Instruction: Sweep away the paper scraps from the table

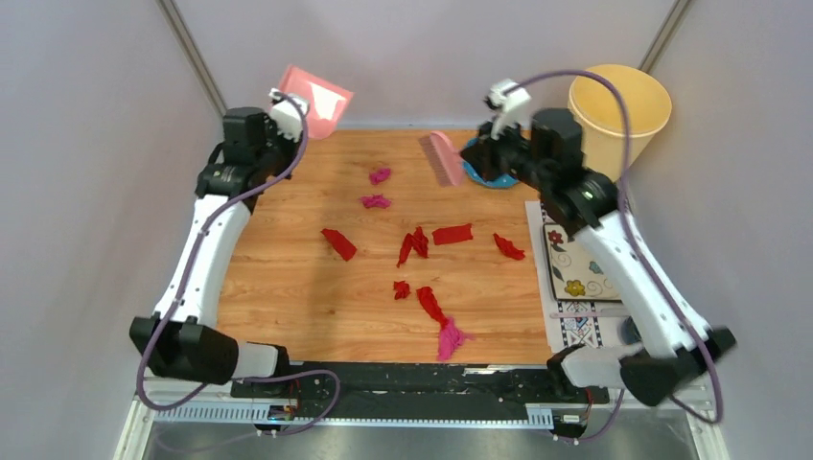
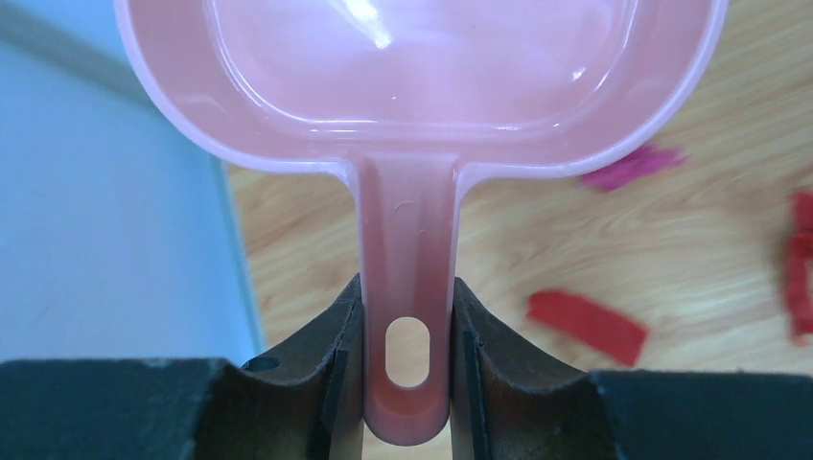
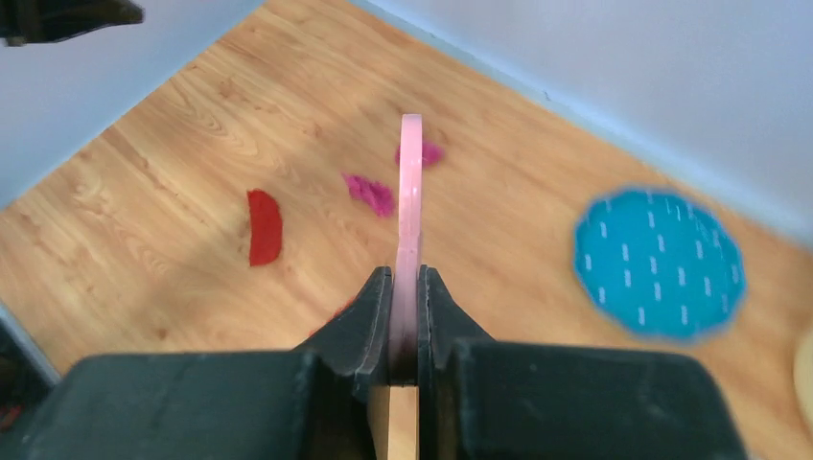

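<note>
Scraps (image 1: 338, 243) on table (image 1: 288, 297), dustpan (image 2: 422, 77) in left claw (image 2: 407, 316)

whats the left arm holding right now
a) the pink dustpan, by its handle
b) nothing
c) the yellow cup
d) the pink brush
a: in the left wrist view the left jaws stand closed on the handle of the pink dustpan, while the pink brush is in the right jaws.

Bright, even light fills the scene; glare streaks the pink dustpan (image 2: 422, 86), while paper scraps (image 2: 633, 165) at right blur softly.
</note>
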You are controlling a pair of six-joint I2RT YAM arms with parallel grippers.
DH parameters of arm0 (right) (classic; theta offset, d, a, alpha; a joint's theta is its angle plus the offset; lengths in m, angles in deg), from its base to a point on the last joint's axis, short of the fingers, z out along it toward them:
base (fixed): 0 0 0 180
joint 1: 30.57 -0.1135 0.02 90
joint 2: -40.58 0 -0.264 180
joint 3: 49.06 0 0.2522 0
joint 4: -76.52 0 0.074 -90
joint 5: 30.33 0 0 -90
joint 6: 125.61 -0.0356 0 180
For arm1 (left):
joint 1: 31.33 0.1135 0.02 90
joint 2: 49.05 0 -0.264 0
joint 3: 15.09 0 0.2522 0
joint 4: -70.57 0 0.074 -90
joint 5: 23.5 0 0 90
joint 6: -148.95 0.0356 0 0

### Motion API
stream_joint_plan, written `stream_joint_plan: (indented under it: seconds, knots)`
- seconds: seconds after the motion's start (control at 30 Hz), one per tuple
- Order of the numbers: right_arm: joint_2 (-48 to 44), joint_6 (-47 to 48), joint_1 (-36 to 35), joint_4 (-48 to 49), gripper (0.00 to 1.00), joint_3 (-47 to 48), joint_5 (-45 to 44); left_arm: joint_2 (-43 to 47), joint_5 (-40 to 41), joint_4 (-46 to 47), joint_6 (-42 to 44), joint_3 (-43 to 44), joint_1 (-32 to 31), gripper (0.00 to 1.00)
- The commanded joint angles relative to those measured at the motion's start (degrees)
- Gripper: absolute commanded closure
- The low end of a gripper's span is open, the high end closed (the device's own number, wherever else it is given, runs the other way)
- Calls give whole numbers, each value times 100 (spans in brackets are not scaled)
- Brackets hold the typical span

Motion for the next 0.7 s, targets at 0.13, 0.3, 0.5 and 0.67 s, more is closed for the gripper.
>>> stream_joint_plan:
  seconds: [0.13,0.3,0.5,0.67]
  knots:
    - [3277,2727,-447,3006,100,1868,1033,1260,153,-284,922,-2091,1492,100]
    - [5129,5278,-736,3526,100,2896,1281,1630,-109,42,886,-3200,2531,100]
    - [6004,6394,-1018,3589,100,3004,1533,1754,-32,86,1115,-3852,2963,100]
    - [5935,7913,-1265,2279,100,2321,1641,1780,57,42,1352,-4003,2972,100]
